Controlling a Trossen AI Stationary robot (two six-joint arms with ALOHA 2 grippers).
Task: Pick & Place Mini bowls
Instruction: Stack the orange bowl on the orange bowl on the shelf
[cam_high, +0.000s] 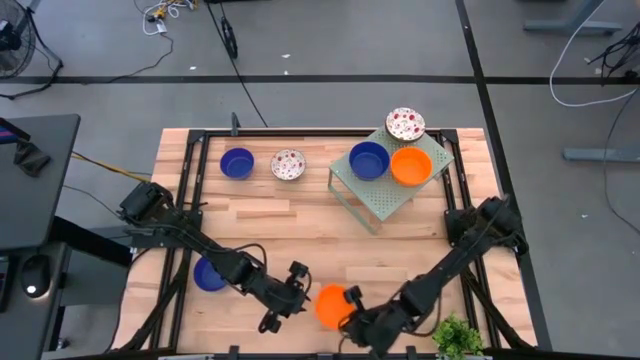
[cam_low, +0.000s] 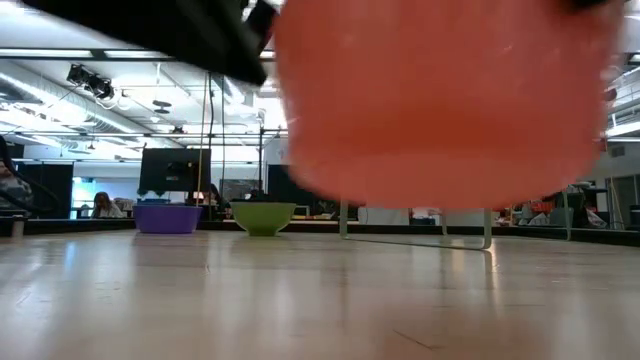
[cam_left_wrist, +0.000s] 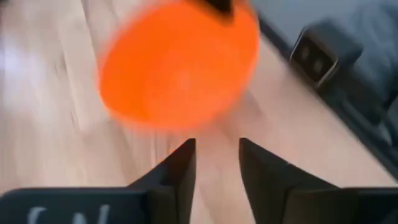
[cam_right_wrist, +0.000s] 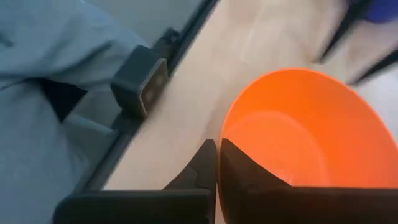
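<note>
A wooden bench (cam_high: 300, 215) with a black frame stands on a grey floor. Near its front edge, the right pincer (cam_right_wrist: 217, 163) is clenched on the rim of an orange bowl (cam_high: 332, 305), one finger (cam_right_wrist: 200, 168) outside the wall and one inside. In the low view this bowl (cam_low: 450, 100) hangs above the bench, not touching it. The left pincer (cam_high: 290, 290) is just beside this bowl, toward the left edge. Its fingers (cam_left_wrist: 177, 174) are apart and hold nothing.

A blue bowl (cam_high: 209, 274) lies near the front left corner, partly under the left arm. Near the back edge sit another blue bowl (cam_high: 237, 163) and a speckled bowl (cam_high: 288, 165), side by side. A green rack (cam_high: 385, 200) stands toward the back right corner. On it rest a third blue bowl (cam_high: 368, 160), a second orange bowl (cam_high: 411, 166) touching it, and a second speckled bowl (cam_high: 405, 125) at the rack's back corner.
</note>
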